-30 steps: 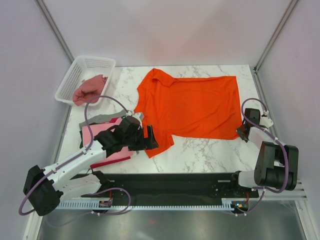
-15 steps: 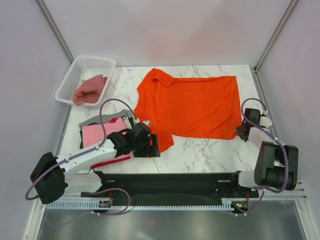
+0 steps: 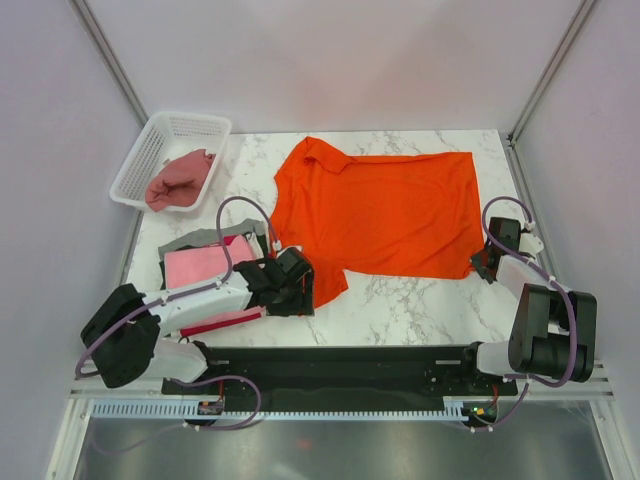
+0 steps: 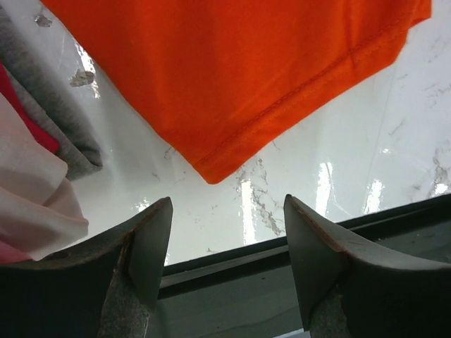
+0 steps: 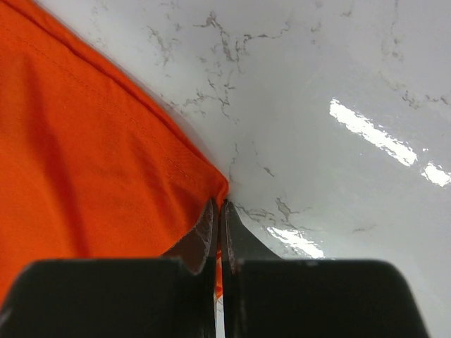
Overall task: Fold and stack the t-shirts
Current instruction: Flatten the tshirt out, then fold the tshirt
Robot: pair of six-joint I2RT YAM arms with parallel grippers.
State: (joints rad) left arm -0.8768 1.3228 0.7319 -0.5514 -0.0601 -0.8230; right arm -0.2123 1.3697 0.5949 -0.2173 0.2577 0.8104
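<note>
The left arm (image 3: 195,297) and the right arm (image 3: 545,325) are white link shells joined by chunky black motor housings, each trailing a thin lilac cable (image 3: 240,199), on a long black base rail (image 3: 330,365). The left gripper (image 4: 229,239) has two dark wedge-shaped fingers (image 4: 320,260) with worn brownish edges; those of the right gripper (image 5: 219,215) are thin, dark and pointed.

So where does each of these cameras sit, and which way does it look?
Top external: fixed above and behind the arms, looking down on the table; both arms show, bases nearest.
Left wrist: on the left arm, looking low past the open left gripper at a sleeve of the orange t-shirt.
Right wrist: on the right arm, looking down past the right gripper, shut on that shirt's corner.
Shared: all three see the orange t-shirt.
</note>
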